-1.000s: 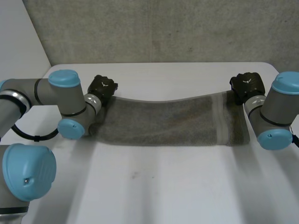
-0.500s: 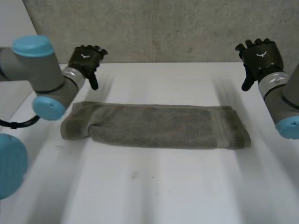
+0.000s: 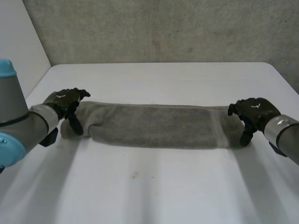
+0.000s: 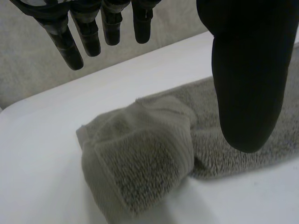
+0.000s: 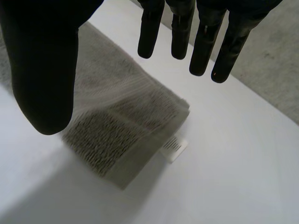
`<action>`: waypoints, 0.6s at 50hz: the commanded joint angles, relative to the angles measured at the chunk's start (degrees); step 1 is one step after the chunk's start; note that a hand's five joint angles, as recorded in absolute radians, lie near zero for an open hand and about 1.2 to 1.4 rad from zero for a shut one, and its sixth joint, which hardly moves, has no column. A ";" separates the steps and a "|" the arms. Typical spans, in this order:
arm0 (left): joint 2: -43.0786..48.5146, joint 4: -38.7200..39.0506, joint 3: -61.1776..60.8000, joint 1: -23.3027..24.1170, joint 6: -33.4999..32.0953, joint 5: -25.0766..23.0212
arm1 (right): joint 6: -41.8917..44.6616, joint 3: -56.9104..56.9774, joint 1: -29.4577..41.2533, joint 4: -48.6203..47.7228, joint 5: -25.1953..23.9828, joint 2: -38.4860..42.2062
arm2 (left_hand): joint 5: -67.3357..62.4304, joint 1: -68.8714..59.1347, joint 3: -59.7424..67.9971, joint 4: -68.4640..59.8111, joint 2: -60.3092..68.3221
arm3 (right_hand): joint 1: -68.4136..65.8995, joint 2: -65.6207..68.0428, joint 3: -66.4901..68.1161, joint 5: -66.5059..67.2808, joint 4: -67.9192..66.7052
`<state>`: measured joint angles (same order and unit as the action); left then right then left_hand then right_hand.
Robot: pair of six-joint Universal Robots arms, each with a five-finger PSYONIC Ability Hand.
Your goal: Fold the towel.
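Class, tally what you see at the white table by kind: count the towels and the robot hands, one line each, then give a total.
towel: 1
black robot hands: 2 (left hand, right hand)
Total: 3

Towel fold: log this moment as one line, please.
towel: long folded strip flat on table | left hand: open, over its left end | right hand: open, over its right end | grasp: none
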<state>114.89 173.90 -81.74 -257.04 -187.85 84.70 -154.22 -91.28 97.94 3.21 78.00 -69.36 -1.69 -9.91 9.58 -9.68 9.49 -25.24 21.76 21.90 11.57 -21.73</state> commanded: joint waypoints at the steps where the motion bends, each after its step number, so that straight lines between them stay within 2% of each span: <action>1: 1.29 5.13 -2.55 0.05 -0.06 2.39 | 0.24 -5.56 -2.22 -6.36 -3.11 1.24 | -0.03 -1.82 2.15 -2.05 2.23 | -4.02 7.50 7.35 7.68 -7.53; 8: 4.89 10.58 -2.82 0.05 -0.14 3.62 | 0.59 -6.54 -2.58 -12.60 -3.29 5.01 | -0.54 -2.32 2.65 -2.55 2.74 | -7.54 11.02 10.88 11.21 -11.05; 14: 7.27 12.17 -2.46 -0.04 -0.58 3.63 | 0.68 -5.92 -2.67 -14.02 -3.38 7.57 | -0.54 -2.33 2.66 -2.56 2.74 | -11.76 15.24 15.09 15.42 -15.27; 17: 7.80 12.26 -2.29 -0.04 -0.67 3.63 | 1.38 -5.31 -2.76 -14.55 -3.20 8.89 | -0.54 -2.33 2.66 -2.56 2.74 | -19.83 23.31 23.17 23.50 -23.34; 18: 8.32 12.43 -2.03 -0.04 -0.67 3.63 | 1.90 -5.05 -2.76 -14.98 -3.03 9.50 | -0.54 -2.33 2.66 -2.56 2.74 | -28.99 32.47 32.33 32.66 -32.50; 19: 8.85 12.69 -1.68 -0.04 -0.67 3.63 | 1.91 -5.05 -2.76 -14.99 -3.03 9.50 | -0.54 -2.33 2.66 -2.56 2.74 | -29.09 32.56 32.42 32.75 -32.59; 21: 9.12 13.22 -1.41 -0.04 -0.67 3.63 | 3.04 -4.87 -3.37 -16.47 -2.59 9.85 | -0.54 -2.33 2.66 -2.56 2.74 | -51.18 54.66 54.52 54.85 -54.69; 23: 9.56 13.75 -1.14 -0.04 -0.76 3.71 | 3.48 -4.87 -4.07 -17.26 -2.41 9.85 | -0.54 -2.33 2.66 -2.56 2.74 | -54.73 58.21 58.06 58.39 -58.23; 30: 11.49 15.77 0.43 -0.12 -0.76 4.50 | 5.86 -4.34 -6.27 -18.85 -0.48 9.94 | -0.54 -2.33 2.66 -2.56 2.74 | -54.76 58.24 58.10 58.43 -58.27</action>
<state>124.91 188.07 -82.64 -257.08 -188.60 88.46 -150.32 -96.01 93.70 -14.46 75.88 -59.30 -1.69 -10.10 10.35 -10.38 10.45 -76.12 66.63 66.85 56.01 -66.68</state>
